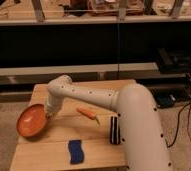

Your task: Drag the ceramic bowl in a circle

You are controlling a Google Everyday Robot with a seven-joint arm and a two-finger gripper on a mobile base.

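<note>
The ceramic bowl (31, 120) is a wide, shallow orange-terracotta dish at the left edge of the wooden table (96, 95), overhanging the edge a little. My white arm reaches across from the right. My gripper (48, 113) is at the bowl's right rim, touching it.
A slim orange carrot (88, 113) lies mid-table, right of the bowl. A blue sponge (76, 151) lies near the front edge. A black upright object (114, 130) stands to the right of the carrot. Dark shelving runs behind the table.
</note>
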